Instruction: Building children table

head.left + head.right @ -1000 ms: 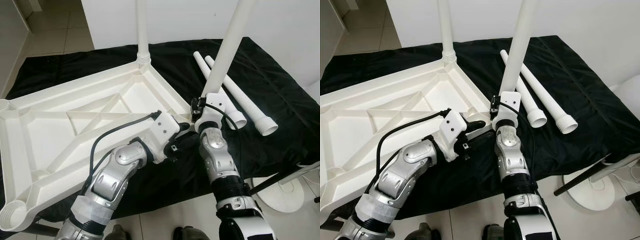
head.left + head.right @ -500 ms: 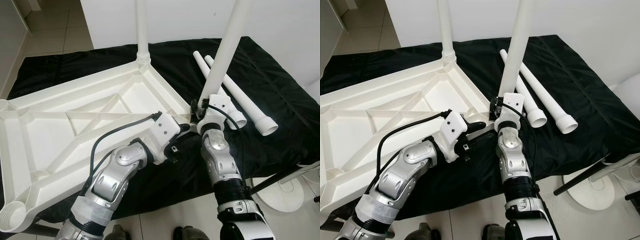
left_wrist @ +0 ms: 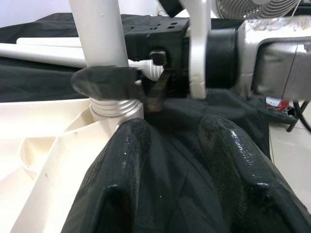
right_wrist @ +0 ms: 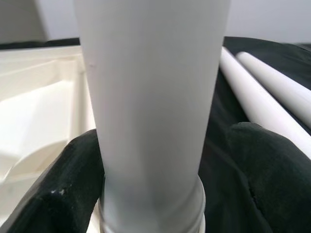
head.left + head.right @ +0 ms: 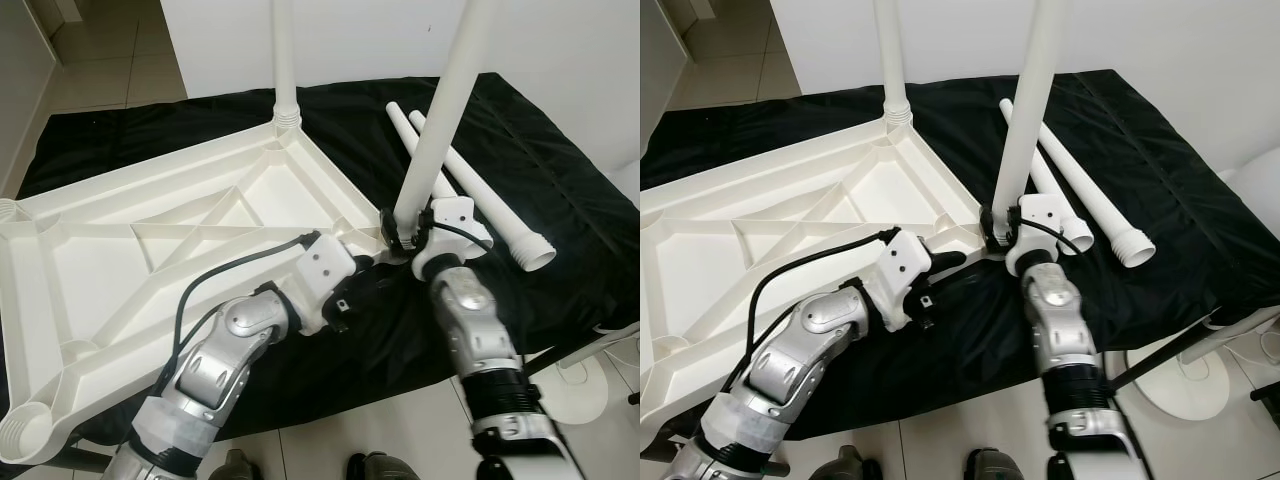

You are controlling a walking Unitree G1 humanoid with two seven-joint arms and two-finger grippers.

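A big white table top (image 5: 150, 250) lies upside down on a black cloth (image 5: 560, 180). One white leg (image 5: 284, 60) stands up at its far corner. A second leg (image 5: 440, 110) stands in the near corner. The right gripper (image 5: 393, 232) is open around this leg low down, one black finger (image 4: 58, 194) on each side. The left gripper (image 5: 372, 268) hovers just beside that corner, above the cloth, with its fingers (image 3: 126, 165) spread apart and nothing between them. Two more legs (image 5: 470, 190) lie side by side on the cloth

Home room: tiled floor (image 5: 110, 60), white wall (image 5: 560, 50), pedestal fan (image 5: 570, 385)
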